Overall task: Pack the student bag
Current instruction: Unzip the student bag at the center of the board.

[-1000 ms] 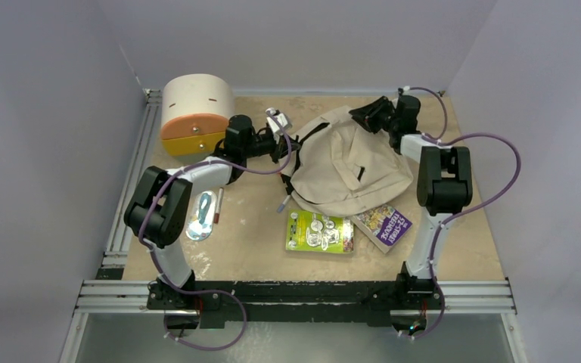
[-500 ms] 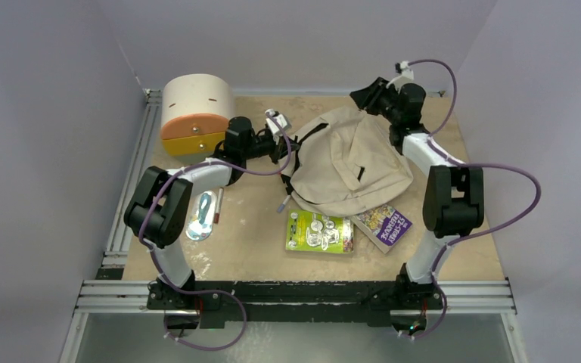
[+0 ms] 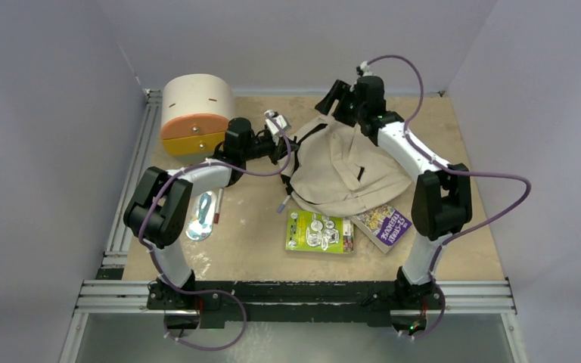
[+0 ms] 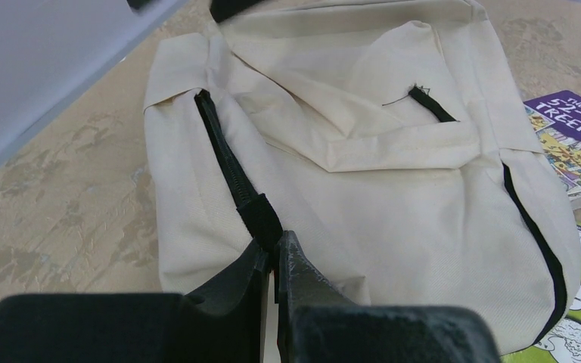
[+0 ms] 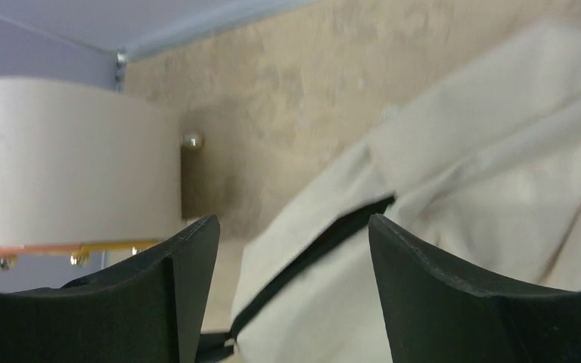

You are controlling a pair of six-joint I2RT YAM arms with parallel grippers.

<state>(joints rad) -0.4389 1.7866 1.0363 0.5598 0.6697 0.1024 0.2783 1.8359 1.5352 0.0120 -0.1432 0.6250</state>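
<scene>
A beige student bag (image 3: 348,162) lies flat toward the far middle of the counter (image 3: 257,227), with black zipper lines running over it. Part of its far edge is hidden behind the wrist of the right arm (image 3: 416,155), and its left edge is partly covered by the wrist of the left arm (image 3: 189,178). The left jaws are pinched almost together on the black fabric end of the bag's zipper. The right jaws stand wide apart above the bag's far edge with nothing between them; that wrist's own view is blurred, so whether they touch the fabric cannot be told. There are two books just on the near side of the bag: a green book (image 3: 319,231) in full view, and a purple book (image 3: 383,224) whose far corner is tucked under the bag. One rounded cream drawer box (image 3: 195,113), with an orange front above a yellow one, stands at the far left, apart from the bag. Beside the left arm's elbow lie a silvery flat item (image 3: 200,219) and a thin stick (image 3: 219,204), partly covered and too small to identify. Another small stick (image 3: 282,204) lies by the bag's near left corner.
</scene>
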